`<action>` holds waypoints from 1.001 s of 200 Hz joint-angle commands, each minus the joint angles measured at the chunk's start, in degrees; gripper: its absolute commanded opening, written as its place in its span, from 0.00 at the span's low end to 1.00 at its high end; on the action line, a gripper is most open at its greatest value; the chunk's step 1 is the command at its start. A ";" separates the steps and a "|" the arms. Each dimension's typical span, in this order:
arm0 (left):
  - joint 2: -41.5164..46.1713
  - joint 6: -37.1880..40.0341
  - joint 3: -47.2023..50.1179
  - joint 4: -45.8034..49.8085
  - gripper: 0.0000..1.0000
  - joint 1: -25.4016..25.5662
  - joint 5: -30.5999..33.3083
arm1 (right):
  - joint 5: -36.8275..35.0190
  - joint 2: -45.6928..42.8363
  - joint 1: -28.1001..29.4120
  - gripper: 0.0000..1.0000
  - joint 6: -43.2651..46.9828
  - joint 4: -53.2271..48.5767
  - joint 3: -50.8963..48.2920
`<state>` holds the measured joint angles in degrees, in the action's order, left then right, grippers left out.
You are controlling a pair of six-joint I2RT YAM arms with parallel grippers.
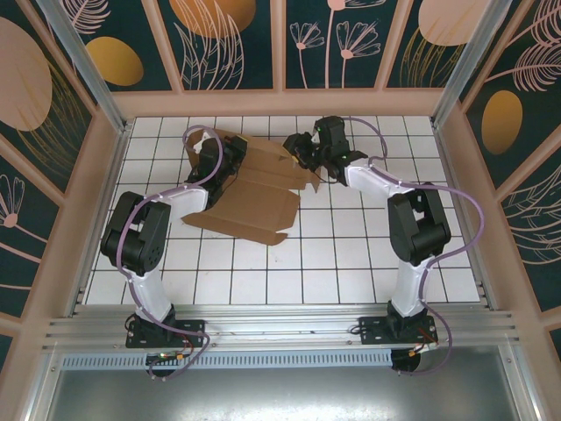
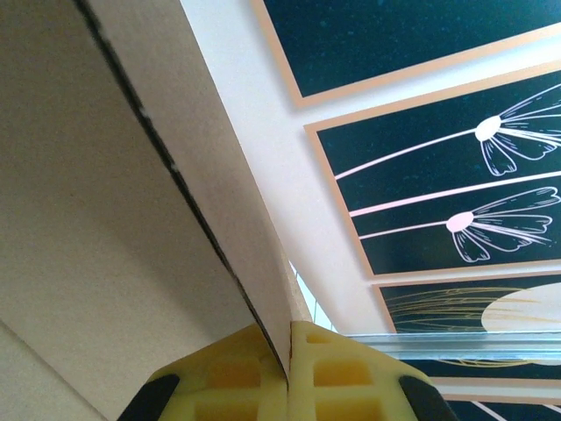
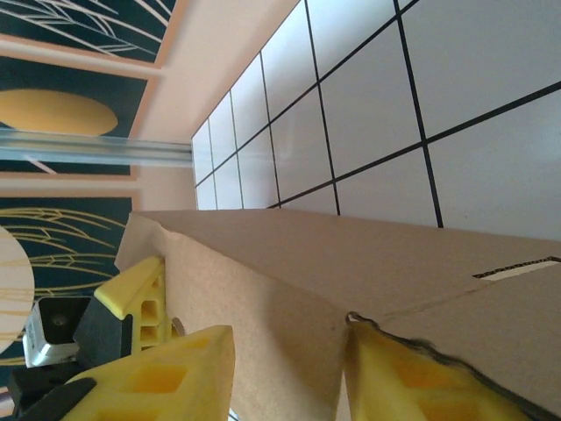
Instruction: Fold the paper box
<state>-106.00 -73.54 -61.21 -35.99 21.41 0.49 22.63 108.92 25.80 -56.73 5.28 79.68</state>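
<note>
Tiled table [image 1: 351, 263], left end effector [image 2: 287, 340] pinched shut on paper box [image 2: 105, 175] edge

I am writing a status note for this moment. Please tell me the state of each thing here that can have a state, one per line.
paper box: partly folded and not closed; near panel lies on the table, far flaps lifted.
left hand: shut on an edge of the paper box.
right hand: jaws apart with a cardboard flap between them; whether they press it cannot be told.

Paper box [image 1: 250, 206] on table [image 1: 351, 263], toward far side.
</note>
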 commanded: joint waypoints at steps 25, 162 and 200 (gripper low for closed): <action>2.20 1.09 1.27 1.66 0.00 0.39 -0.62 | -0.33 0.11 -1.61 0.39 3.98 -0.74 0.14; 4.43 -9.45 4.62 5.74 0.00 1.87 11.36 | -17.23 -10.89 7.43 0.12 19.18 -4.94 -15.01; 4.42 -9.85 4.66 7.03 0.00 1.96 12.56 | -19.50 -3.09 7.38 0.16 17.31 -3.10 -10.98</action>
<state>-101.56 -82.65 -57.52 -32.53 23.20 10.94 5.32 102.17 33.74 -36.62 -1.72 66.48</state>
